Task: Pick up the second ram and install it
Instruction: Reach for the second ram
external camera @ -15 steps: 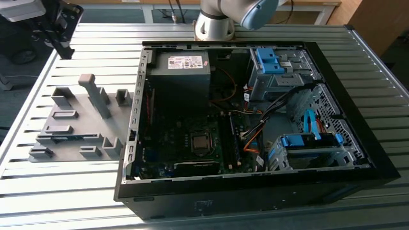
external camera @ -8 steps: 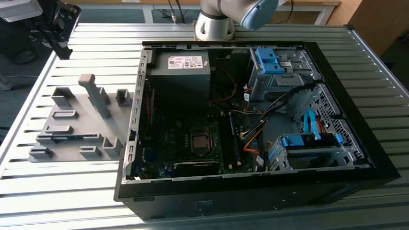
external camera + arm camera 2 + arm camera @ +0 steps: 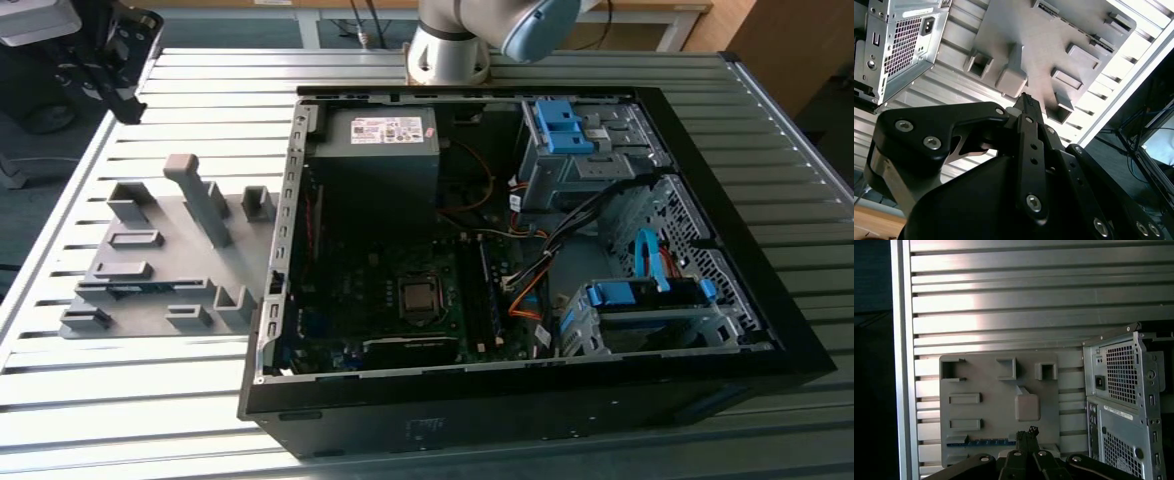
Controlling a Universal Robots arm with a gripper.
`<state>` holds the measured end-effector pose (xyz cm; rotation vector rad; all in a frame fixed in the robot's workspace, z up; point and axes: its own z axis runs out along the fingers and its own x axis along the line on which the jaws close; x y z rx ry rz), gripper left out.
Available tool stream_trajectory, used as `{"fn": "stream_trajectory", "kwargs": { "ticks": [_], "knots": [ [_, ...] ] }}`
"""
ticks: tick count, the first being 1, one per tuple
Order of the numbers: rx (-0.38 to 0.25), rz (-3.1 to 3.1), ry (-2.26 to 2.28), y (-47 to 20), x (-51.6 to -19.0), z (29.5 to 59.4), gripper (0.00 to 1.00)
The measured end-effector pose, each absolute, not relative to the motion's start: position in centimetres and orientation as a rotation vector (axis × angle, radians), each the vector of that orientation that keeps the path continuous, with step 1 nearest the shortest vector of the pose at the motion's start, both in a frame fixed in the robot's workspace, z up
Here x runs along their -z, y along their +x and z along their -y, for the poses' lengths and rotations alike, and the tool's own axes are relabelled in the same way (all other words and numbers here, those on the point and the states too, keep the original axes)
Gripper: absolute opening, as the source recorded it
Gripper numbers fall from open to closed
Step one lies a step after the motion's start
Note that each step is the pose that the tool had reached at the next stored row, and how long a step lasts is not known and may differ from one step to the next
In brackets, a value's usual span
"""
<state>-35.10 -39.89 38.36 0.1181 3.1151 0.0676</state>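
Claw: clenched, black fingers drawn together with nothing between them; in both wrist views it hangs above the grey tray, tips pointing down at it.
Ram: a thin blue-green strip standing on edge in the long slot along one side of the tray; in the first wrist view the fingertips appear just beside one end of it, not touching.
Tray: flat grey plastic with several raised blocks and open pockets, plus one tall post near its middle.
Bench: slatted bare metal; the tray lies flat on it, just beside the computer case.
Computer case: black, lying on its side with the side panel off, to the exterior view's right of the tray.
Inside the case: dark circuit board, grey power supply, blue brackets and an orange cable.
Arm: its base stands on the bench behind the case.
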Motion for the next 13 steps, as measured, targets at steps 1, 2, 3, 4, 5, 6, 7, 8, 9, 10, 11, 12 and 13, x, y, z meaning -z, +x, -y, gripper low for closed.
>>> {"fn": "stream_trajectory", "kwargs": {
  "ticks": [1, 2, 3, 4, 5, 6, 7, 8, 9, 10, 11, 12, 13],
  "knots": [
    [-0.068, -3.115, 0.118, -35.15, -38.36, 39.89, 0.11],
    [-0.068, -3.115, 0.118, -35.21, -38.35, 39.89, 0.11],
    [-0.068, -3.115, 0.118, -35.26, -38.35, 39.89, 0.11],
    [-0.067, -3.115, 0.118, -35.32, -38.34, 39.89, 0.11],
    [-0.068, -3.115, 0.118, -35.37, -38.34, 39.89, 0.11],
    [-0.068, -3.115, 0.118, -35.42, -38.33, 39.9, 0.11],
    [-0.068, -3.115, 0.118, -35.47, -38.33, 39.9, 0.11],
    [-0.068, -3.115, 0.118, -35.53, -38.32, 39.9, 0.11],
    [-0.068, -3.115, 0.118, -35.59, -38.32, 39.89, 0.11],
    [-0.068, -3.115, 0.118, -35.64, -38.31, 39.9, 0.11],
    [-0.067, -3.115, 0.118, -35.7, -38.31, 39.89, 0.11],
    [-0.067, -3.115, 0.118, -35.74, -38.3, 39.9, 0.11],
    [-0.067, -3.115, 0.118, -35.79, -38.29, 39.9, 0.11]
  ]
}}
